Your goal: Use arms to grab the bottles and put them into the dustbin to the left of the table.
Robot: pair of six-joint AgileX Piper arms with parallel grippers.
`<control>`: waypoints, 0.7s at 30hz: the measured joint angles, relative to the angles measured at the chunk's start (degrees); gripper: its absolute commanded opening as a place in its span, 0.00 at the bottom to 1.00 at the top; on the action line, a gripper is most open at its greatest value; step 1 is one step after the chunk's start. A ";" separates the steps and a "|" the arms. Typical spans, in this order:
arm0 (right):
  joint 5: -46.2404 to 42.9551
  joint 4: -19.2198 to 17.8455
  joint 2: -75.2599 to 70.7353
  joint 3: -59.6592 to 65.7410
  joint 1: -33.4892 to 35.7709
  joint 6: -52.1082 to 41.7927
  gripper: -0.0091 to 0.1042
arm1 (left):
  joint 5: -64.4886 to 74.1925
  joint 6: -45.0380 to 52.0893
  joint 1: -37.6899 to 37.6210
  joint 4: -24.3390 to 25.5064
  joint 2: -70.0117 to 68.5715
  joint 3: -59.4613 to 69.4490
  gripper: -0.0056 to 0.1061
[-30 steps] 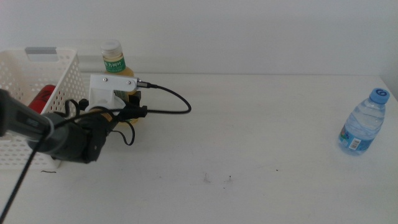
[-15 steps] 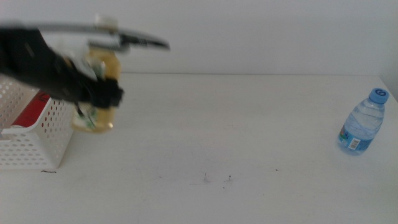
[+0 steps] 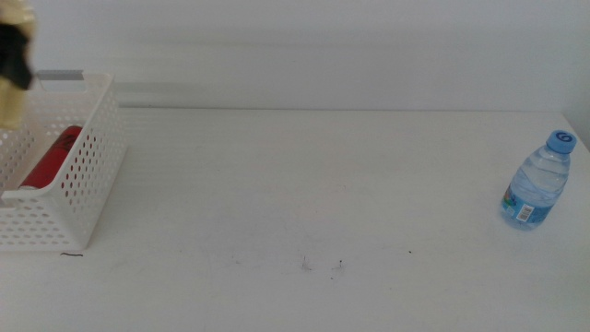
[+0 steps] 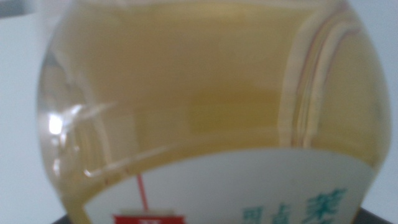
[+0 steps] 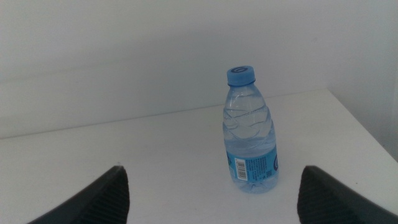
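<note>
Left pincer [image 3: 11,55] with tea bottle [image 4: 205,118] above dustbin [image 3: 83,175]

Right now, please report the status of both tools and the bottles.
Left tool shut on tea bottle, above dustbin. Right tool open, facing water bottle. Red can inside dustbin. Nothing in the way.

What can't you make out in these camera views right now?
- Left gripper: middle view, mostly cut off by the picture's edge; in its wrist view the yellow tea bottle fills the frame.
- Slim red can: partly screened by the white lattice dustbin wall.
- Clear water bottle: label print too small.
</note>
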 measured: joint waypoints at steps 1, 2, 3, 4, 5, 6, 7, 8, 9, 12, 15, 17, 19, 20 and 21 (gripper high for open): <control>0.00 0.00 0.00 0.00 0.00 0.00 0.88 | 0.00 1.06 1.68 0.00 1.02 -0.39 0.03; 0.00 0.00 0.00 0.00 0.00 0.00 0.88 | 0.00 2.24 3.18 0.00 2.05 -0.53 0.03; 0.00 0.00 0.00 0.00 0.00 0.00 0.88 | 0.14 3.18 4.21 0.00 2.93 -0.53 0.03; 0.00 0.00 0.00 0.00 0.00 0.00 0.88 | 0.41 4.33 5.31 -0.30 4.03 -0.61 0.03; 0.00 0.00 0.00 0.00 0.00 0.00 0.88 | 0.68 5.25 6.21 -0.81 5.13 -0.61 0.03; 0.00 0.00 0.00 0.00 0.00 0.00 0.88 | 0.68 5.82 6.76 -1.18 5.99 -0.61 0.03; 0.00 0.00 0.00 0.00 0.00 0.00 0.88 | 0.68 6.11 7.23 -1.76 7.03 -0.61 0.03; 0.00 0.00 0.00 0.00 0.00 0.00 0.88 | 0.68 6.40 7.48 -2.10 8.04 -0.61 0.03; 0.00 0.00 0.00 0.00 0.00 0.00 0.88 | 0.68 6.72 7.49 -2.37 8.83 -0.61 0.03; 0.00 0.00 0.00 0.00 0.00 0.00 0.88 | 0.53 7.49 7.49 -3.42 11.55 -0.61 0.05; 0.00 0.00 0.00 0.00 0.00 0.00 0.88 | -0.79 8.48 7.38 -3.93 13.64 -0.61 0.15; 0.00 0.00 0.00 0.00 0.00 0.00 0.88 | -1.66 8.49 7.38 -4.05 14.33 -0.61 0.26; 0.00 0.00 0.00 0.00 0.00 0.00 0.88 | -2.22 8.59 7.38 -4.05 14.87 -0.61 0.41; 0.00 0.00 0.00 0.00 0.00 0.00 0.88 | -2.22 8.72 7.38 -4.05 15.12 -0.61 0.51; 0.00 0.00 0.00 0.00 0.00 0.00 0.88 | -2.35 8.98 7.38 -4.05 15.24 -0.61 0.61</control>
